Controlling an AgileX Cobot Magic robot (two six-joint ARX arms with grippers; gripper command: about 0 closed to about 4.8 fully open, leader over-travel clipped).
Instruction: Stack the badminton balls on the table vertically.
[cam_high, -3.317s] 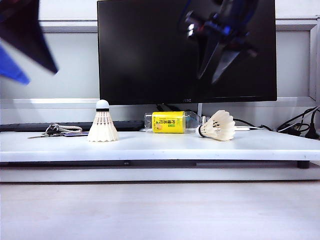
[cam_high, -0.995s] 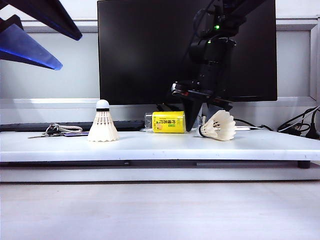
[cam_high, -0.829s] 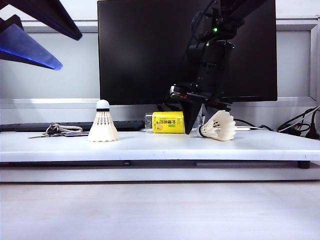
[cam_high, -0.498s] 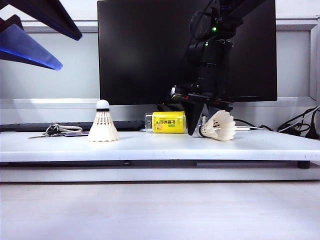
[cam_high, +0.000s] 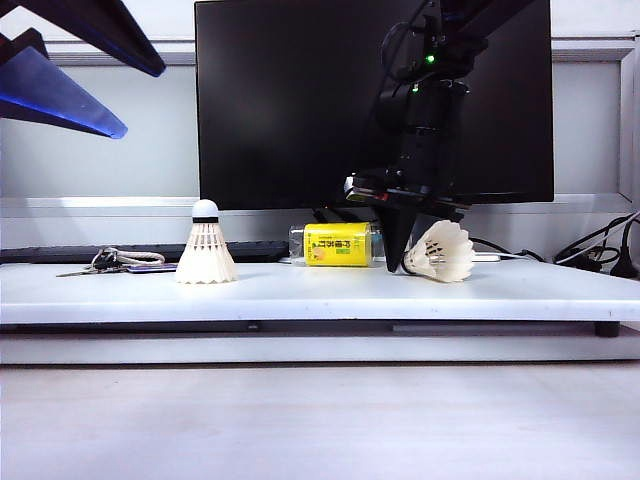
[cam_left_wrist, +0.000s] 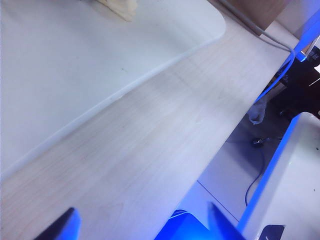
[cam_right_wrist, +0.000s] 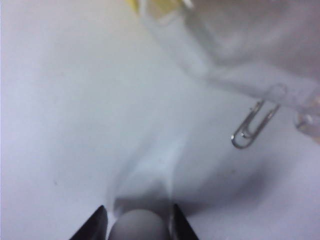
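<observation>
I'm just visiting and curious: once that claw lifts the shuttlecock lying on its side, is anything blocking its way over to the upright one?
Nothing visible. The right gripper is at the lying shuttlecock; the upright shuttlecock stands left along the table. The yellow bottle lies farther back; the left gripper is raised, open.

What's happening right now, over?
Right pincer closing around lying shuttlecock's cork tip. Left pincer open, high, idle. Upright shuttlecock waits. Bottle close behind.

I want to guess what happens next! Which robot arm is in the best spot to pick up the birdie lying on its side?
The right. The right gripper has its fingers on both sides of the lying birdie's cork tip. The left gripper hangs open, high, far away off the table.
</observation>
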